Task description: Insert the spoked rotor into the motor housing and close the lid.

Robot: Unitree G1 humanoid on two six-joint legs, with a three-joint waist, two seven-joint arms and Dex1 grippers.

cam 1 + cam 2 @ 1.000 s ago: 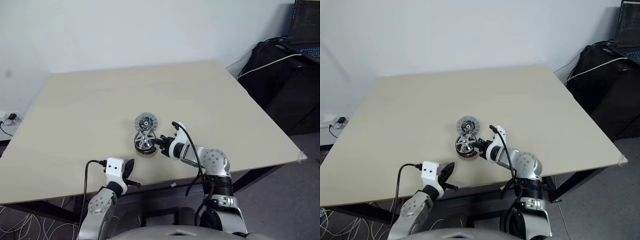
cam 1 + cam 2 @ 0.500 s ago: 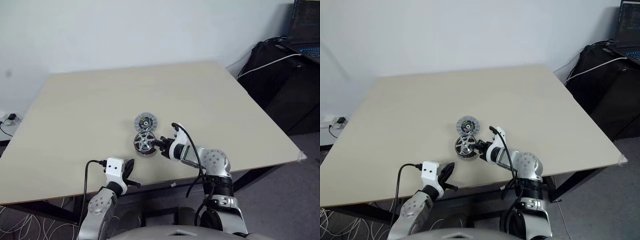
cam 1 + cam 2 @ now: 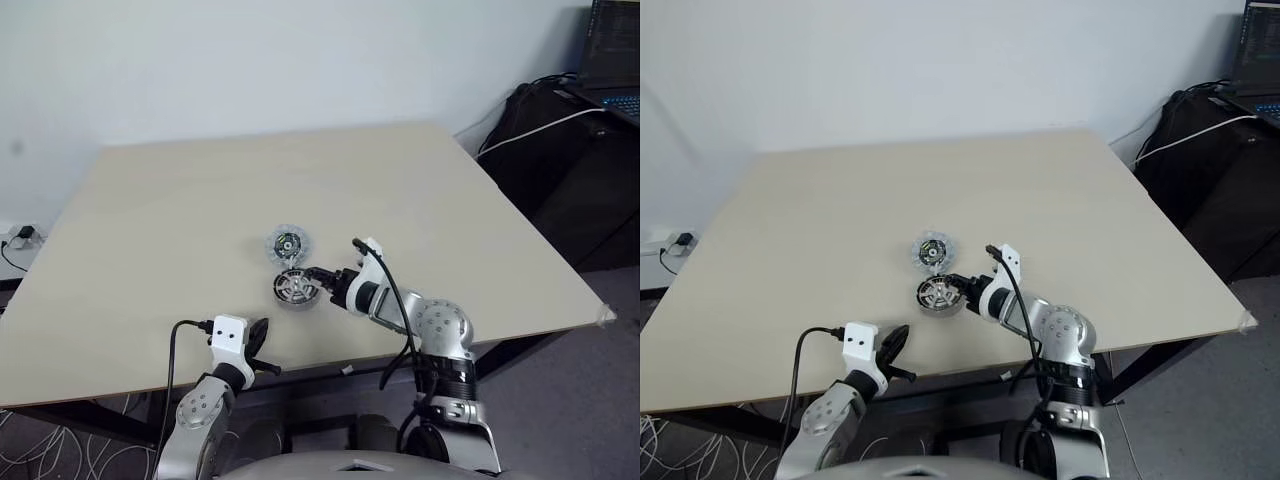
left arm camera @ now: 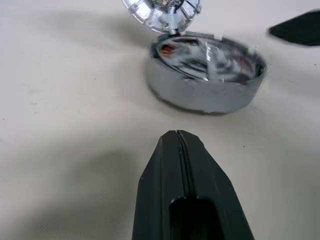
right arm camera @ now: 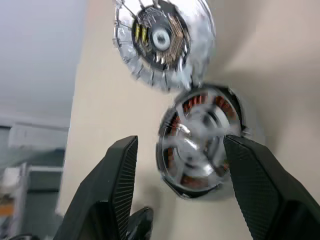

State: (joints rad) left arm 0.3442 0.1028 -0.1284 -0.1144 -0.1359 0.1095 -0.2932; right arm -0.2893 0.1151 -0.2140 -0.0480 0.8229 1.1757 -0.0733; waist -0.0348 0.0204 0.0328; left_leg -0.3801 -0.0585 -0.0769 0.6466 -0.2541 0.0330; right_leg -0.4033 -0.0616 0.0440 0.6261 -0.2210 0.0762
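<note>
Rotor point(image 5: 200, 131) seated inside housing point(image 3: 295, 287), spokes over copper windings. Lid point(image 3: 287, 244) tilted open at housing's far edge, awaiting closing. Right gripper point(image 5: 180, 165) beside housing, fingers spread, gripping nothing. Left gripper point(image 4: 181, 150) near housing, fingers pressed together, idle.

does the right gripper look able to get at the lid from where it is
Probably yes: the right gripper is open beside the motor housing, and the lid stands tilted open at its far edge, with nothing on it.

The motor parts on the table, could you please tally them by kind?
Motor housing, spoked rotor seated in it: 1
Spoked rotor: 1
Lid tilted open, joined to the housing: 1
Total: 3
</note>
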